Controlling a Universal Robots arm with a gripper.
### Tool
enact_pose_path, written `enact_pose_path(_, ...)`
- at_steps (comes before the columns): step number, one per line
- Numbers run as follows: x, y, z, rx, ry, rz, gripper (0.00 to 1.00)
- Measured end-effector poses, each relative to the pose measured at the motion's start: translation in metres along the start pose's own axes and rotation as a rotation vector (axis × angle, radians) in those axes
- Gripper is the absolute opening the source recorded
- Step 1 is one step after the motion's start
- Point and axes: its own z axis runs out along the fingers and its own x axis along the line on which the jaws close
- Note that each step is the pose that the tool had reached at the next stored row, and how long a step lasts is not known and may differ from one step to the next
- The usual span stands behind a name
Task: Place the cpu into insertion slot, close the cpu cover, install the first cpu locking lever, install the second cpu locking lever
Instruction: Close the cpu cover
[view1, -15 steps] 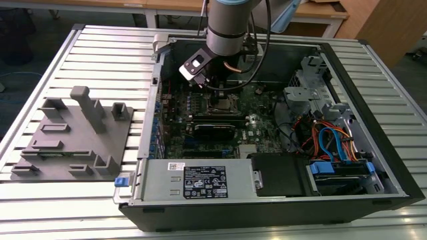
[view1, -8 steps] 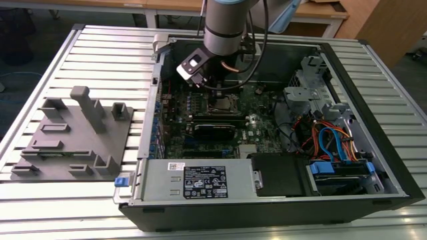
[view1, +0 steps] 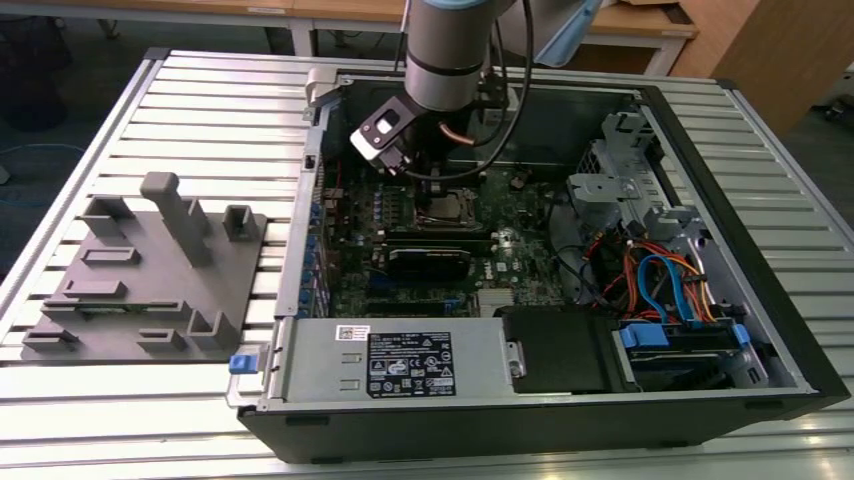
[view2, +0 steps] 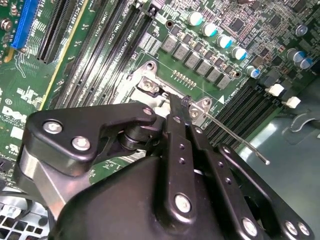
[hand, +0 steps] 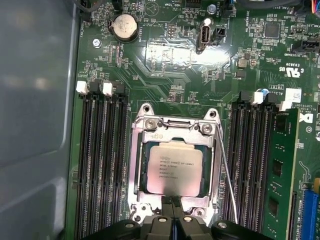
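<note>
Now, the cpu (hand: 174, 167): lying flat in the insertion slot (hand: 214, 116), with its dull metal top showing through the window of the cpu cover (hand: 172, 135).
Cover position: down over the chip and framing it on all four sides. I cannot tell whether it is pressed fully home.
Place in the scene: in the exterior view the socket sits in the far part of the open computer case (view1: 534, 425), toward the exterior view's left and straight beneath the arm. Memory slots (hand: 100, 165) flank it on both sides.
Gripper (hand: 172, 207): the fingers are closed together with no gap to speak of and nothing held between them. The tips rest at the middle of one edge of the cover.
Locking lever (hand: 227, 180): a thin wire rod running along one side of the socket. Its free end stands out over the neighbouring memory slots, so I judge it not latched. The other lever's state I cannot tell.
Handling, chip: light, stiff and fragile on its underside, so best taken by its edges only. With the cover down, only the top can be reached.
Handling, cover: thin sheet metal, rigid but hinged. It is best pressed at its edge, not across the window.
Handling, lever: springy, smooth and likely to slip. The bent end looks like the surest place to hold it.
</note>
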Motion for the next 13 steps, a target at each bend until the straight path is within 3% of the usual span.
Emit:
enact_pose_path(8,-0.0001,0.0,0.004,-0.0001,0.0045,0.0,0.1)
enact_pose_path(13,0.0001,-0.0001,0.0011,-0.0006,0.0065,-0.001,0.1)
